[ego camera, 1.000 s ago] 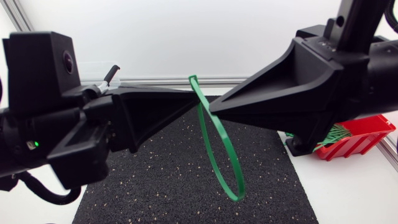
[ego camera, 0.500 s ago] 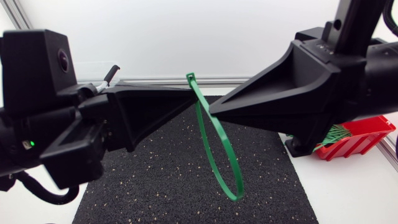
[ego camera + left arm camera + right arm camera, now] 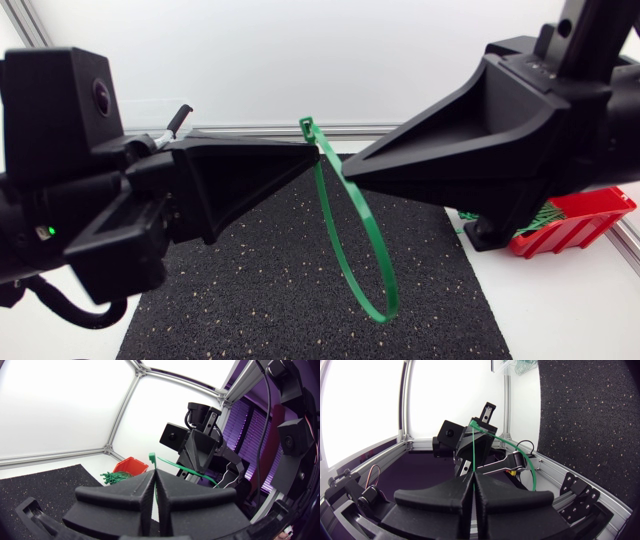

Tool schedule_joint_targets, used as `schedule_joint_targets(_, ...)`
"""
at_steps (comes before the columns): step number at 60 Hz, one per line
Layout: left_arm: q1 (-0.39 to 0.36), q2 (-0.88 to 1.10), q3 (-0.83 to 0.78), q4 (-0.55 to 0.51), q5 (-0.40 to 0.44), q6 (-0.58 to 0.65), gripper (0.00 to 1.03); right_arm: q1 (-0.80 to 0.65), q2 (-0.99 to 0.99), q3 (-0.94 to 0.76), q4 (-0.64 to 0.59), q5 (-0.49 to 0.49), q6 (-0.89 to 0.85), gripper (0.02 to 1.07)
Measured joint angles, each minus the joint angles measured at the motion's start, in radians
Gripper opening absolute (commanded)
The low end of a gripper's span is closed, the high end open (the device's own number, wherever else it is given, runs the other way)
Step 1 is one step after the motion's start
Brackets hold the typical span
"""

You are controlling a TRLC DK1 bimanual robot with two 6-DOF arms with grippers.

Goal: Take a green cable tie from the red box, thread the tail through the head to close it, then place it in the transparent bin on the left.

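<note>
A green cable tie (image 3: 350, 235) hangs as a closed loop above the black mat, held between my two grippers. My left gripper (image 3: 312, 153) is shut on the strap just below the tie's head (image 3: 307, 127), which sticks up past its tips (image 3: 152, 457). From the other side, my right gripper (image 3: 346, 170) is shut on the strap (image 3: 473, 447). Both tips nearly meet. The red box (image 3: 585, 215) with several green ties (image 3: 115, 478) sits at the right. The transparent bin (image 3: 520, 367) lies far left, partly hidden behind my left arm.
A black speckled mat (image 3: 270, 290) covers the table's middle beneath the hanging loop. A metal frame rail (image 3: 250, 130) runs along the back edge. Both arms fill the space above the mat from either side.
My right gripper has drawn slightly to the right and up, and the loop has shifted a little with it. The left gripper has hardly moved.
</note>
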State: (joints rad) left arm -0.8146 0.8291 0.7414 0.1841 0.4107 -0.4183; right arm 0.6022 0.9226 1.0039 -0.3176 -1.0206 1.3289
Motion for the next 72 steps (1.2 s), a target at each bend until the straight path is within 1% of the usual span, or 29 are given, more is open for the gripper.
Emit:
schedule_joint_targets(39, -0.029, 0.003, 0.0, 0.0, -0.006, 0.0, 0.04, 0.0, 0.013, 0.0, 0.007, -0.001, 0.007, 0.08)
schedule_joint_targets(48, -0.06, 0.006, 0.0, -0.001, -0.051, 0.004, 0.04, 0.0, 0.034, 0.0, 0.008, -0.004, 0.01, 0.08)
schedule_joint_targets(58, -0.093, 0.009, 0.0, 0.0, -0.097, 0.036, 0.04, 0.002, 0.052, 0.013, 0.007, -0.004, 0.012, 0.08)
schedule_joint_targets(72, -0.103, 0.009, -0.008, 0.008, -0.124, 0.084, 0.04, 0.005, 0.051, 0.072, -0.005, 0.01, 0.018, 0.08)
